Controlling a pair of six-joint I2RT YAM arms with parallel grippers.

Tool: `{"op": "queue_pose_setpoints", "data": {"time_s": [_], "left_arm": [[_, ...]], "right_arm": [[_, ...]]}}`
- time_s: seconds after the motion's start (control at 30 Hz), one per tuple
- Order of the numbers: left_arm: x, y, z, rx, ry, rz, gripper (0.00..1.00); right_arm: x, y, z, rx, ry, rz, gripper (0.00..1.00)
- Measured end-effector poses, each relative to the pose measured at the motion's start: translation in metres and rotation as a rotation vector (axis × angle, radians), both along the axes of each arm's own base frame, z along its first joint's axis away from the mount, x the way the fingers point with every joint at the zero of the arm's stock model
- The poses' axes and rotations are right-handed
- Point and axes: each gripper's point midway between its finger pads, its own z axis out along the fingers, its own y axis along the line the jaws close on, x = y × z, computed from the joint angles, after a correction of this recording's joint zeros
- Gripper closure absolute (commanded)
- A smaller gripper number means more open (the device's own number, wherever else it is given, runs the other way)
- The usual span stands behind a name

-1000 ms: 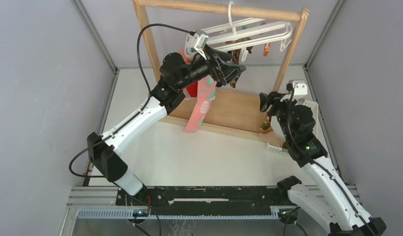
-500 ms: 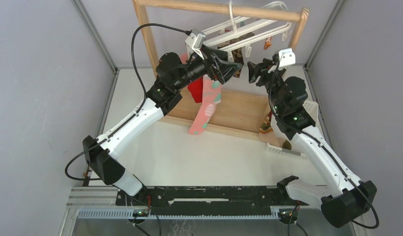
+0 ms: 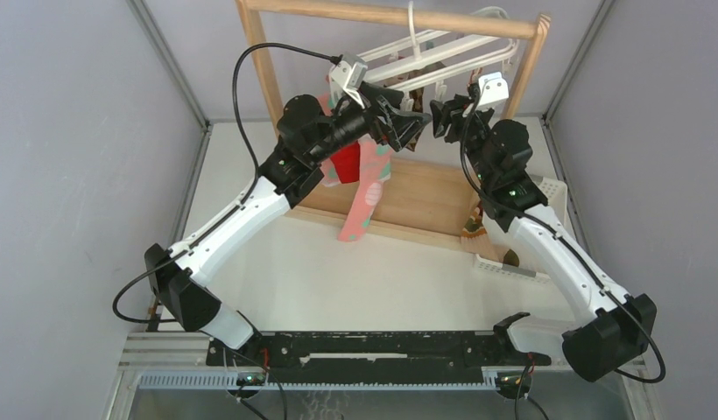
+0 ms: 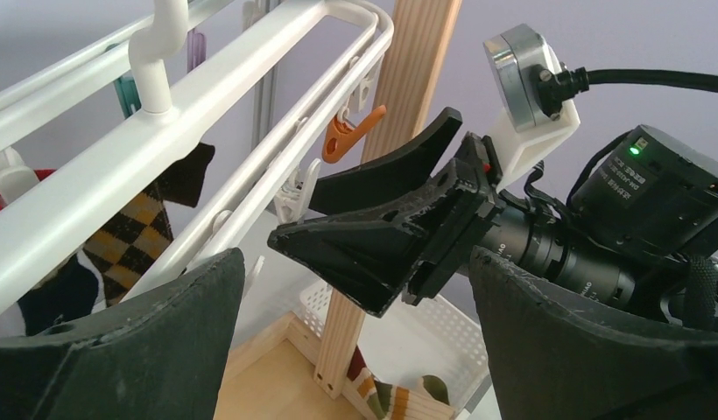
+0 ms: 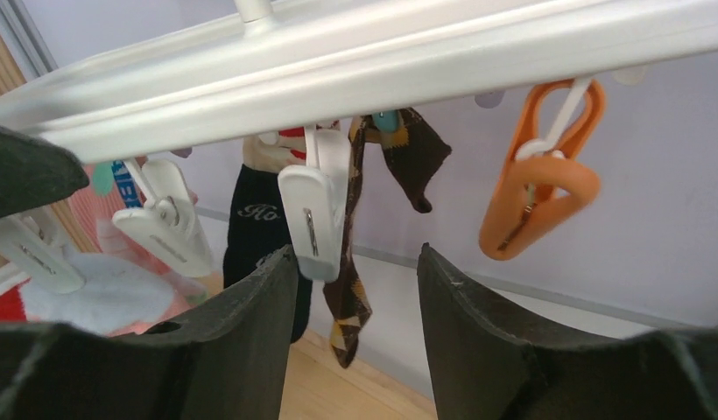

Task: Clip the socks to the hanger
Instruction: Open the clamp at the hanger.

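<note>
Grey walls back the wooden rack [image 3: 390, 13]. Both grippers stand open and empty (nothing shows between their fingers). The left gripper [image 4: 351, 262] sits just under the hanger [image 5: 382, 61], facing the right gripper [image 5: 354, 258]. A white clip [image 5: 313, 219] dangles just above the right fingers. Two socks [image 5: 351, 306] hang behind it, and an orange clip [image 5: 531, 192] is to its right. We judge that clip is next: rise squarely, pinch only its upper tabs, and avoid the neighbouring clips.
</note>
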Motion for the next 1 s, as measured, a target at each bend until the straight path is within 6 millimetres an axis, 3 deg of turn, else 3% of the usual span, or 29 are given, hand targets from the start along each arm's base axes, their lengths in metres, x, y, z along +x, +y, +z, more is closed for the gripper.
{"op": "queue_pose_setpoints", "data": {"time_s": [0.13,0.3,0.47,0.57,0.8,0.9,0.93,1.0], "left_arm": [[0.0,0.0,-0.002,0.008,0.0,0.002,0.0],[0.001,0.0,-0.006,0.023,0.006,0.009,0.0],[0.001,-0.001,-0.007,0.031,0.001,0.015,0.0],[0.001,-0.001,-0.007,0.032,-0.001,0.019,0.0],[0.004,0.0,-0.009,0.035,0.007,0.031,0.0],[0.006,0.001,-0.01,0.036,0.014,0.044,0.0],[0.006,0.001,-0.011,0.037,0.015,0.045,0.0],[0.006,0.001,-0.011,0.038,0.017,0.045,0.0]], "right_arm": [[0.006,0.003,0.003,-0.005,-0.002,-0.001,0.5],[0.006,0.004,0.015,0.002,-0.027,0.006,0.67],[0.006,0.005,0.019,0.005,-0.036,0.014,0.91],[0.007,0.003,0.018,0.006,-0.035,0.012,1.0],[0.005,0.004,0.016,0.001,-0.022,0.02,1.0],[-0.001,0.003,0.015,-0.006,-0.012,0.031,0.86],[-0.003,0.003,0.017,-0.007,-0.013,0.035,0.85],[-0.007,0.002,0.019,-0.009,-0.018,0.039,0.99]]}}
